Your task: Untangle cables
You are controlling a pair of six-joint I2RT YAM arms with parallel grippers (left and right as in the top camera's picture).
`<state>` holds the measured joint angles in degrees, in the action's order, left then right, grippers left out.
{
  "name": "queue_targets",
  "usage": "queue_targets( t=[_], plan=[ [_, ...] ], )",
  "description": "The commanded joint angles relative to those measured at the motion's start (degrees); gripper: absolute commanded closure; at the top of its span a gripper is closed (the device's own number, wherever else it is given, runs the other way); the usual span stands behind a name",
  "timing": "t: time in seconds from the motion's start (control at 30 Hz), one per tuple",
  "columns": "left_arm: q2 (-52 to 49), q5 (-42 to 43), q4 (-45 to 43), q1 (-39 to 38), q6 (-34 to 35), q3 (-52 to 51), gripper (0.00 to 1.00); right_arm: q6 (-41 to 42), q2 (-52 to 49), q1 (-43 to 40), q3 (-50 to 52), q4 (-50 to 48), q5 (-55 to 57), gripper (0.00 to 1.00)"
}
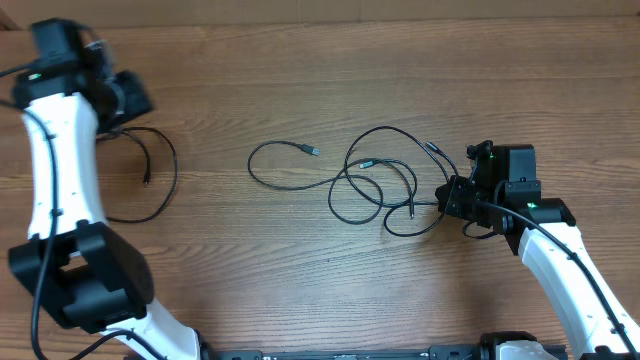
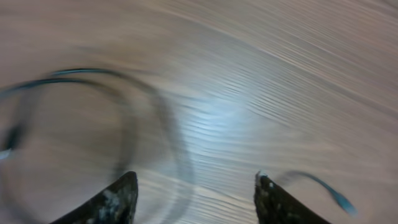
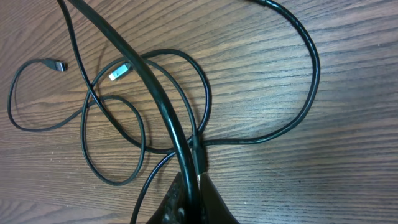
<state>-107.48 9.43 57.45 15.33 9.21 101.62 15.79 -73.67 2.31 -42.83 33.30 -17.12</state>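
Several thin black cables (image 1: pixel 375 187) lie in overlapping loops right of the table's middle. One cable end with a small plug (image 1: pixel 311 150) trails off to the left. My right gripper (image 1: pixel 452 197) sits at the tangle's right edge. In the right wrist view it (image 3: pixel 199 177) is shut on a black cable (image 3: pixel 143 68) that rises toward the camera, beside a silvery plug (image 3: pixel 121 71). A separate cable (image 1: pixel 168 170) curves at the far left, below my left gripper (image 1: pixel 130 97). In the blurred left wrist view that gripper (image 2: pixel 196 177) is open over wood and a looped black cable, with nothing between its fingers (image 2: pixel 121 196).
The wooden table (image 1: pixel 300 80) stretches behind and in front of the cables. The left arm's white link (image 1: pixel 60 160) stands along the left edge, the right arm's link (image 1: pixel 570 270) at the lower right. A blurred cable end (image 2: pixel 326 190) lies right of the left fingers.
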Motion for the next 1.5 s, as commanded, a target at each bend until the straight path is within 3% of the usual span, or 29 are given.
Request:
queue_targets(
  t=[0.0, 0.2, 0.33, 0.53, 0.67, 0.87, 1.07, 1.13, 1.27, 1.47],
  plan=[
    [-0.02, 9.35, -0.02, -6.97, -4.44, 0.44, 0.36, -1.05, -0.09, 0.26, -0.28, 0.04, 0.61, 0.96],
    [-2.45, 9.57, -0.11, -19.69, -6.69, 0.39, 0.37, -1.07, -0.07, 0.26, -0.28, 0.24, 0.61, 0.96],
    [-5.55, 12.00, -0.87, -27.39, -6.67, 0.39, 0.30, -1.05, -0.09, 0.26, -0.28, 0.28, 0.59, 0.96],
    [-12.09, 24.52, -3.19, -36.70, -10.47, 0.39, 0.25, -0.87, -0.09, 0.26, -0.28, 0.17, -4.59, 0.96],
    [-15.37, 34.47, -3.50, -39.91, -13.66, 0.39, 0.26, -0.94, -0.07, 0.26, -0.28, -2.45, -10.45, 0.96],
    [-16.92, 36.61, -4.87, -41.40, -13.75, 0.39, 0.25, -4.13, -0.07, 0.26, -0.28, -6.78, -20.09, 0.96],
    [-16.92, 51.71, -8.81, -40.79, -13.31, 0.39, 0.25, -4.13, -0.09, 0.26, -0.28, -4.35, -20.09, 0.96],
    [-16.92, 55.10, -11.80, -40.76, -9.66, 0.39, 0.27, -4.13, -0.07, 0.26, -0.28, -3.58, -20.11, 0.96],
    [-16.92, 53.86, -17.16, -41.64, 1.05, 0.39, 0.29, -4.11, -0.07, 0.26, -0.28, -3.26, -20.85, 0.96],
    [-16.92, 40.94, -18.18, -43.98, 18.25, 0.39, 0.31, -4.11, -0.07, 0.26, -0.28, -3.43, -21.16, 0.96]
  ],
)
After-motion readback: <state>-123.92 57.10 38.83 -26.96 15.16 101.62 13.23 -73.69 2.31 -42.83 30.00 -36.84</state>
